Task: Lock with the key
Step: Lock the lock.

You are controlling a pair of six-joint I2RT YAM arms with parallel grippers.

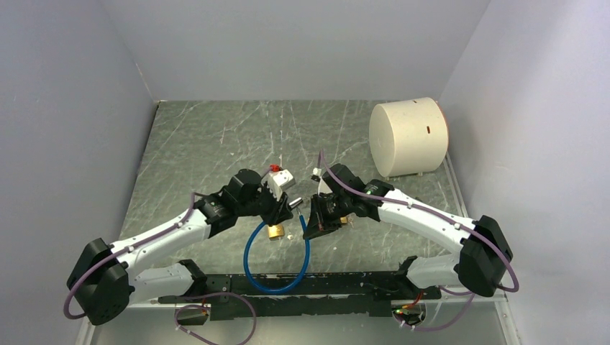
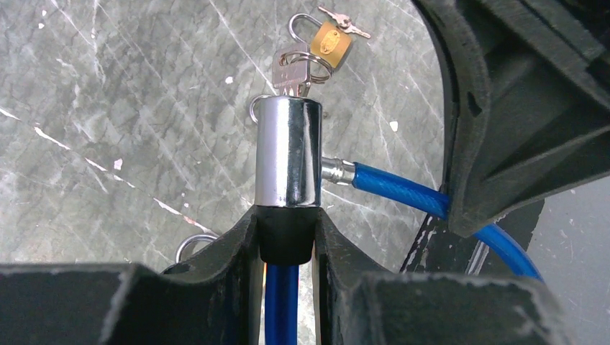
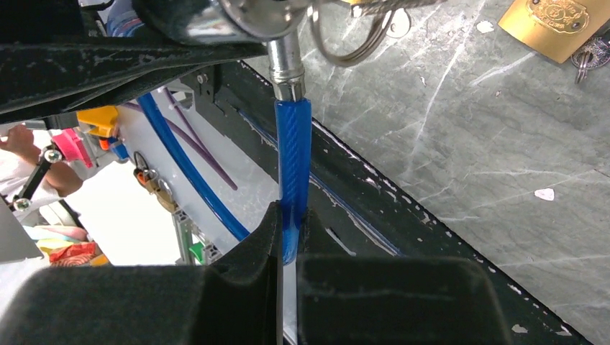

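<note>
One blue cable lock mid-table, left gripper clamping the black base of its chrome barrel, right gripper pinching the cable, one silver key at the barrel end, plain from the left wrist only, two brass padlocks nearby

Cream-white cylinder, upper right of the frame, lying on its side, flat face turned toward the centre, small dark slot on its curved wall. Grey marbled tabletop, scratched. Pale grey enclosure walls on three sides.
</note>
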